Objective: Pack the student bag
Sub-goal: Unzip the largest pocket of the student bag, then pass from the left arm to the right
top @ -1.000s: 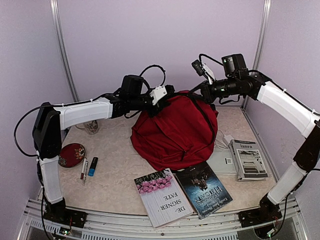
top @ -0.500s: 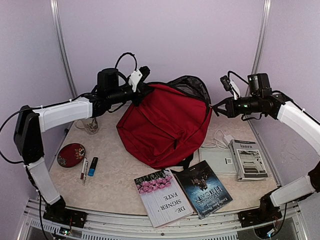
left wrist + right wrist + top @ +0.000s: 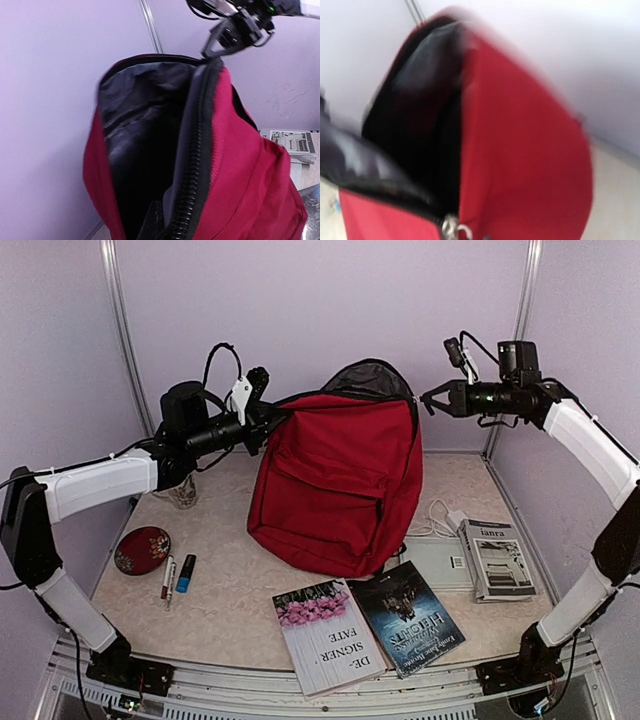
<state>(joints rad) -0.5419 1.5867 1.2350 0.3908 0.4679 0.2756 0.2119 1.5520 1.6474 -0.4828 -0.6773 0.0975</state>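
Observation:
The student bag (image 3: 335, 490), dark red with black zippers, hangs upright above the table's middle, stretched between both grippers. Its mouth is open and shows dark lining (image 3: 365, 380). My left gripper (image 3: 268, 412) is shut on the bag's top left rim. In the left wrist view the zipper edge (image 3: 197, 165) and dark inside (image 3: 135, 150) are in the middle. My right gripper (image 3: 428, 398) is shut on the top right rim; it also shows in the left wrist view (image 3: 227, 37). The right wrist view is blurred and shows the red fabric (image 3: 520, 140) and a zipper pull (image 3: 452, 230).
Two books (image 3: 325, 635) (image 3: 408, 618) lie at the front edge. A white flat device (image 3: 440, 562), a cable (image 3: 440, 525) and a booklet (image 3: 497, 558) lie right. A red oval case (image 3: 143, 549), pens (image 3: 167, 576), a blue marker (image 3: 186, 572) and a cup (image 3: 183, 492) are left.
Both arms moved up and apart. The bag went from a slumped heap to hanging upright, and its mouth has spread open between the grippers.

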